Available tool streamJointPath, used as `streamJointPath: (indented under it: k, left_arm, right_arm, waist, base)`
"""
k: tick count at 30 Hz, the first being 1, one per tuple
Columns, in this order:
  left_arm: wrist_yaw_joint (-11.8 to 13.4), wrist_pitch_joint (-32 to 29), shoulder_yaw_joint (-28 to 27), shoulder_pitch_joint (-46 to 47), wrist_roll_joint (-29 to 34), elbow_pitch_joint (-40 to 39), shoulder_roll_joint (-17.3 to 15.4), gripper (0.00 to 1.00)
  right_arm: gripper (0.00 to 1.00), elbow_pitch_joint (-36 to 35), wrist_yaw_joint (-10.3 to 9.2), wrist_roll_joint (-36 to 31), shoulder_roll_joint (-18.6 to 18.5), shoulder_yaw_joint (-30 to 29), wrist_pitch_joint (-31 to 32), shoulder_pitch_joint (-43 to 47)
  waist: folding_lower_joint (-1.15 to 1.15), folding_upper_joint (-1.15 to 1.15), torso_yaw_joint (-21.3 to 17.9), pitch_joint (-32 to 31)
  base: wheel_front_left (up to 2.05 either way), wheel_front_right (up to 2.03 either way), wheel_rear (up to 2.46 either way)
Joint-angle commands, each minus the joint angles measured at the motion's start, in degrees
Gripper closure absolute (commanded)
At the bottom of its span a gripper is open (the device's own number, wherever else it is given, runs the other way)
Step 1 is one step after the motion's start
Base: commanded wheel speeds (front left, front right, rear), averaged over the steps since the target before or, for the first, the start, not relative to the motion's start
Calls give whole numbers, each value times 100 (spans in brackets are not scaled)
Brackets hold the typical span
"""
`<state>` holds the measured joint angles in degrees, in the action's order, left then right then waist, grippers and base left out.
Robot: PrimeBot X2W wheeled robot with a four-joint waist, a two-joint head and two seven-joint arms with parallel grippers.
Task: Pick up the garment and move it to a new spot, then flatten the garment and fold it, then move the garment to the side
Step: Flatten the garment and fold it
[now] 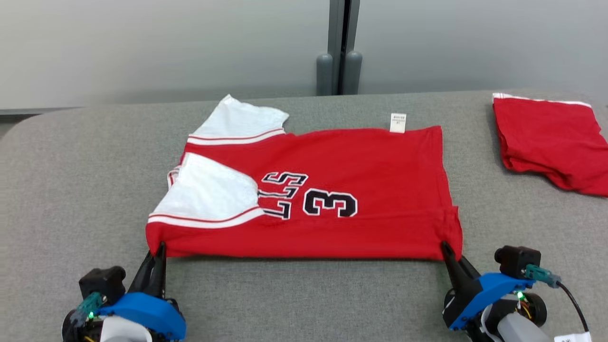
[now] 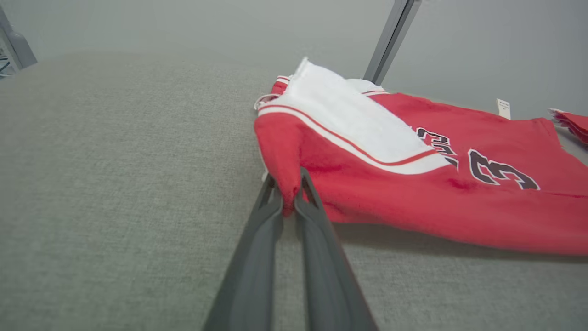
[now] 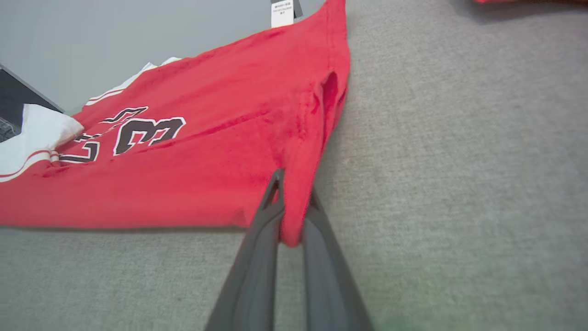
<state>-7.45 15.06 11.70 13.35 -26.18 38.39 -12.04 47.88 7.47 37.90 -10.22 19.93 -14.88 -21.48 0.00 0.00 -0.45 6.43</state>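
Two grippers sit closest, at the near edge of the worktop. The left gripper and the right gripper are each clenched on a near corner of the one red jersey. The jersey lies spread over the middle of the grey cloth-covered worktop, turned sideways. Its sleeve end points to the left edge and its hem to the right edge, and its near edge runs straight between the two grips.

The head view takes in the whole jersey. One white sleeve with red stripes is folded onto the red body, and the other sticks out past its far edge. Beside them is one black digit outlined in white, next to partly covered lettering. One white label sticks out past the far edge of the cloth.

The left wrist view shows the pinch itself. At the left gripper the corner is bunched to a point and squeezed between the two dark fingers, and a thin shadow lies under the near edge. In the right wrist view, the right gripper nips the hem corner. A small tab of cloth pokes back past the tips, and a crease runs away along the hem.

One second red garment, folded with a white edge, lies at the far right corner of the worktop, well apart from the jersey. A sliver of it shows in the left wrist view. Beyond the far edge stands a grey wall with one dark post.
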Motion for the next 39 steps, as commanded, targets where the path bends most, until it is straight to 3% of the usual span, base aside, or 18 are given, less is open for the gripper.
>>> streamJointPath:
  k: [1,12,21,22,23,24,28,39]
  left_arm:
    - [-4,15,-85,-172,47,-98,13,100]
    - [17,15,-684,-1815,518,-1149,504,100]
    - [10,15,-831,-2237,715,-1463,719,100]
    - [9,15,-826,-2226,704,-1398,734,79]
    - [8,15,-834,-2185,705,-1344,743,44]
    - [7,15,-847,-2129,706,-1299,747,0]
    - [4,15,-923,-1986,861,-1323,752,0]
    - [0,14,-1571,-1836,1335,-2490,859,0]
  right_arm:
    - [100,-50,4,37,-58,-2,-28,144]
    - [100,-834,3,280,-262,-32,2,1365]
    - [100,-1631,3,181,-335,-496,470,2181]
    - [78,-1665,3,133,-315,-546,536,2229]
    - [78,-1685,3,93,-293,-630,551,2243]
    - [0,-1691,3,82,-250,-697,580,2268]
    - [0,-1758,4,-180,-132,-863,498,2295]
    - [0,-2488,3,-936,137,-1378,-8,1955]
  waist:
    - [0,0,-14,-93]
    - [0,0,193,-574]
    - [0,0,253,-569]
    - [0,0,243,-566]
    - [0,0,236,-564]
    - [0,0,229,-562]
    - [0,0,189,-549]
    - [0,0,111,-543]
  base:
    - [0,0,0]
    - [0,0,0]
    - [0,0,0]
    - [0,0,0]
    - [0,0,0]
    - [0,0,0]
    - [0,0,0]
    - [0,0,0]
